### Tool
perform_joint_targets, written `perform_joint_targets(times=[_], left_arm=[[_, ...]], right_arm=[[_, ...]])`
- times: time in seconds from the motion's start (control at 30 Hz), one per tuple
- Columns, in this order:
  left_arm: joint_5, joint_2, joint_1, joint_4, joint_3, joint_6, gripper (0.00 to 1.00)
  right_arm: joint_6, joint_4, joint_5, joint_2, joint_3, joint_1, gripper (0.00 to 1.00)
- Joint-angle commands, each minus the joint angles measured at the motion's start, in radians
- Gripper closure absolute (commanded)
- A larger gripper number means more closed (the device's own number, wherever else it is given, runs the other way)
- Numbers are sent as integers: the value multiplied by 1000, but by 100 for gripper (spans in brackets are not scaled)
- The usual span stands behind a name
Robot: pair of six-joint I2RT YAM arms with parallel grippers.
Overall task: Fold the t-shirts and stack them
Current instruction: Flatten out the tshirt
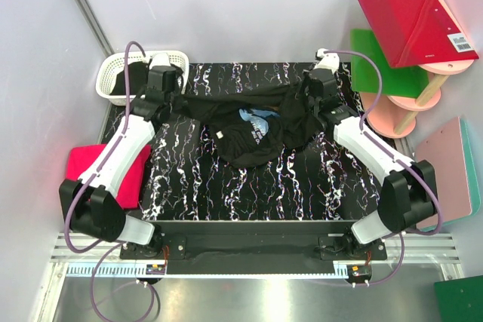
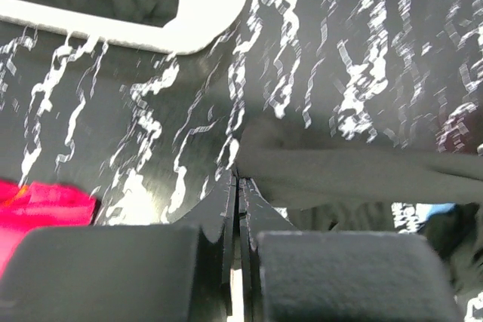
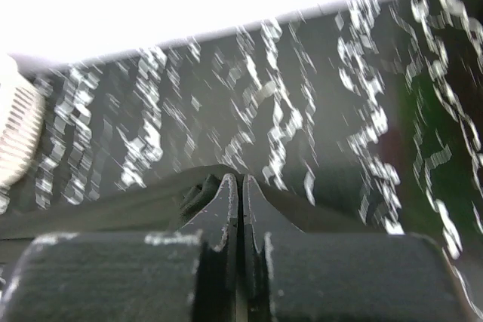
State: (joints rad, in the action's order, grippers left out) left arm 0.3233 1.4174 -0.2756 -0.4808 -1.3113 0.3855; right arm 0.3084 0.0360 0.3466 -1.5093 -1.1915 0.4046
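Observation:
A black t-shirt (image 1: 253, 122) with a blue and white print hangs stretched between my two grippers over the black marbled table (image 1: 226, 186), its middle sagging onto the surface. My left gripper (image 1: 175, 98) is shut on the shirt's left end; in the left wrist view (image 2: 240, 179) the black cloth (image 2: 355, 175) runs off to the right of the closed fingertips. My right gripper (image 1: 308, 96) is shut on the right end; in the right wrist view (image 3: 240, 180) the cloth (image 3: 113, 205) bunches at the fingertips. A folded hot-pink t-shirt (image 1: 98, 167) lies at the left, under my left arm.
A white lattice basket (image 1: 124, 73) with dark cloth stands at the back left. Stiff red (image 1: 415, 24), green (image 1: 377, 62) and pink (image 1: 449, 164) boards sit to the right, off the table. White walls close in behind and on both sides.

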Motion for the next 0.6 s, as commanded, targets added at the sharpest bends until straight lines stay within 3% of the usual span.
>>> perform_joint_targets(times=[0.0, 0.2, 0.33, 0.57], left_arm=[[63, -78, 16, -8, 90, 27, 100], [94, -54, 38, -35, 126, 47, 100], [99, -38, 71, -45, 107, 61, 100], [134, -46, 121, -62, 101, 84, 100]], right_arm=[[84, -166, 89, -29, 41, -7, 100], [231, -327, 180, -167, 17, -79, 100], [277, -360, 235, -163, 23, -153, 100], [273, -375, 403, -121, -8, -173, 99]])
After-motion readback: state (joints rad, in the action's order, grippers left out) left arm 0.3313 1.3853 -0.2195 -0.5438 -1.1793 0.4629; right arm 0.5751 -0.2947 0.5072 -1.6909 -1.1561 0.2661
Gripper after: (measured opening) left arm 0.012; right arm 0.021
